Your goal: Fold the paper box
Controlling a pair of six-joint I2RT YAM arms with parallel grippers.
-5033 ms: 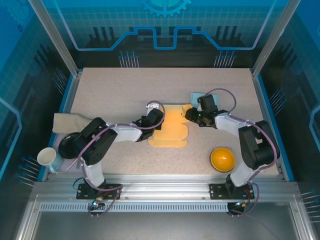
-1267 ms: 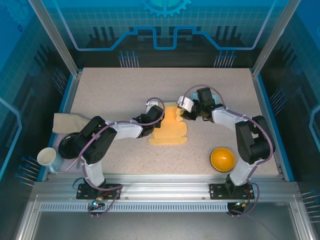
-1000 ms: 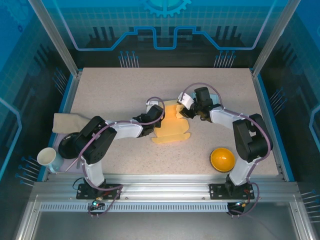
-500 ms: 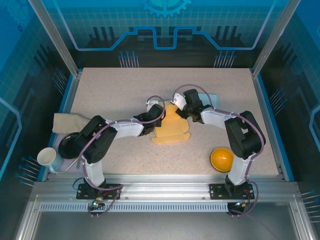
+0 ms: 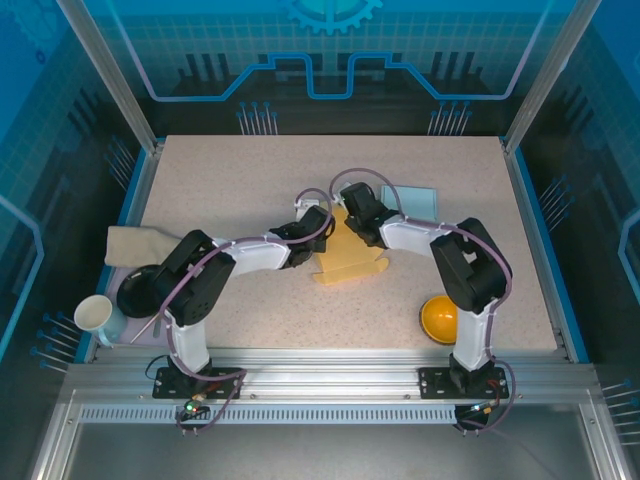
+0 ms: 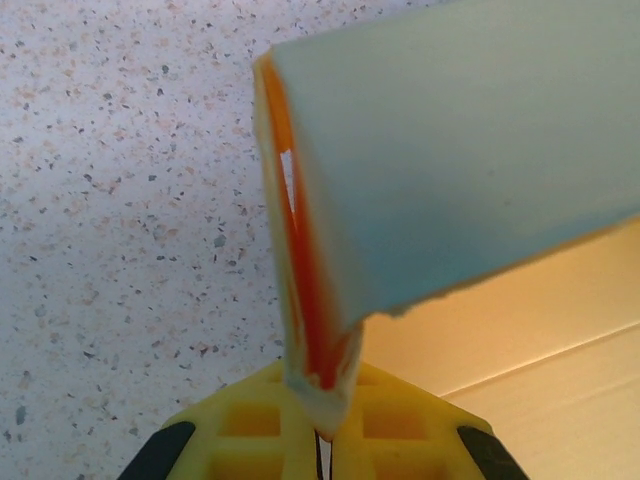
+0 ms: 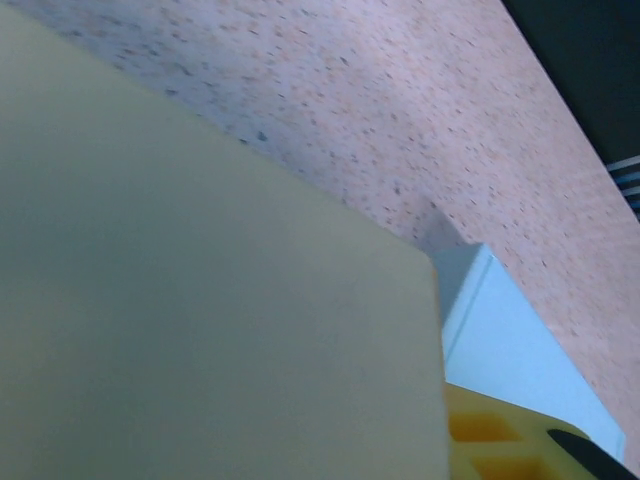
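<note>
Paper box (image 5: 350, 258) is found at the middle of the desk (image 5: 230, 180), part folded, with one panel raised between the two arms. A flap edge is pinched tight in the left fingers (image 6: 250, 430). The raised panel is pressed close against the right fingers (image 7: 500, 440); whether these are clenched or released cannot be told. Risk judged: if the panel is pushed hard while the flap is clamped, the sheet could be creased off its score line or torn. If the flap is let slip, the panel would likely spring back flat.
</note>
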